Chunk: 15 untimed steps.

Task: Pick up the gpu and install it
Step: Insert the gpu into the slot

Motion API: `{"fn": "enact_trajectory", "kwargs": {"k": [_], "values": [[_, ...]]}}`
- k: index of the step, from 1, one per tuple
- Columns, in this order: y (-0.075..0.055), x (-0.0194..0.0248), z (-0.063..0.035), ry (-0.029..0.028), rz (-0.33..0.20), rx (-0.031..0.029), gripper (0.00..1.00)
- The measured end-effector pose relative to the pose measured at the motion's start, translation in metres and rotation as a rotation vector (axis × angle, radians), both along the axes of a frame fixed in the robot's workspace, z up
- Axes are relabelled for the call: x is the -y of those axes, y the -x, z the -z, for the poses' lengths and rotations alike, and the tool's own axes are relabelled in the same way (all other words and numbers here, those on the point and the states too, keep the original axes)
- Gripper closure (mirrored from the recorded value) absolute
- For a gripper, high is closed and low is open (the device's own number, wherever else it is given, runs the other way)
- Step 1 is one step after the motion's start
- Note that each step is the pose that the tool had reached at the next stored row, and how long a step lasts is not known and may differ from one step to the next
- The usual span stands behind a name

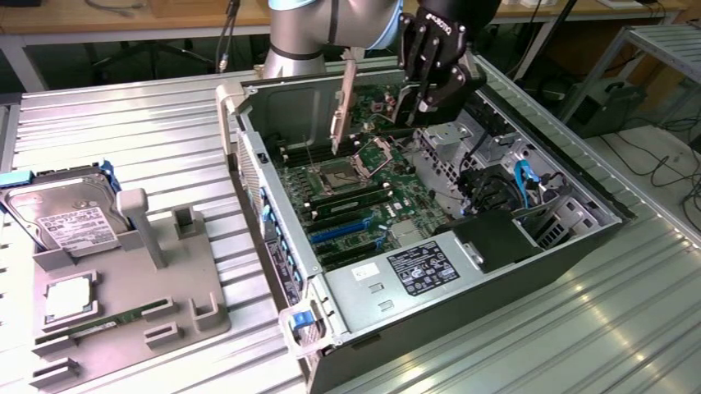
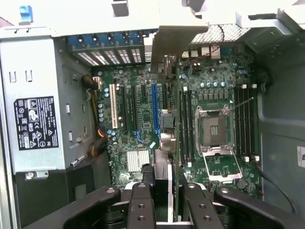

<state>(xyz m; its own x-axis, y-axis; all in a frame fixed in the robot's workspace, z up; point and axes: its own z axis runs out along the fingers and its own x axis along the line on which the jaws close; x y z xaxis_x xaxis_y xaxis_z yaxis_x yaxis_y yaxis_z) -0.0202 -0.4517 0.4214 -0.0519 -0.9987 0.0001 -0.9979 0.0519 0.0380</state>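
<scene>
The gpu [image 1: 341,107] hangs upright above the open computer case [image 1: 570,246], its silvery end bracket toward the exterior view's left. My gripper [image 1: 425,103] is shut on the card's other end. From the wrist view the gpu [image 2: 174,143] runs dark and edge-on away from the black fingers [image 2: 140,207], and its bracket [image 2: 172,40] is at the far end near the case's rear slots. The card hovers over the motherboard [image 2: 138,119], close beside the blue expansion slot [image 2: 154,107] and apart from it.
Inside the case lie an open CPU socket [image 1: 340,176], blue slots [image 1: 345,230] and a power supply [image 1: 422,267]. On the exterior view's left, a grey fixture [image 1: 192,308] holds a hard drive [image 1: 71,217], a CPU [image 1: 68,300] and a RAM stick [image 1: 110,320].
</scene>
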Motion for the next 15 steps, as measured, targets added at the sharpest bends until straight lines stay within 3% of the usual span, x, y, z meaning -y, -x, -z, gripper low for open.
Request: {"fn": "enact_trajectory", "kwargs": {"k": [6,11,15], "values": [[-0.0001,-0.0001,0.0012,0.0001,-0.041,0.0007,0.72],[-0.0002,0.0000,0.0046,0.0002,-0.053,0.0120,0.72],[-0.0001,0.0002,0.0092,0.0001,-0.062,0.0133,0.72]]}}
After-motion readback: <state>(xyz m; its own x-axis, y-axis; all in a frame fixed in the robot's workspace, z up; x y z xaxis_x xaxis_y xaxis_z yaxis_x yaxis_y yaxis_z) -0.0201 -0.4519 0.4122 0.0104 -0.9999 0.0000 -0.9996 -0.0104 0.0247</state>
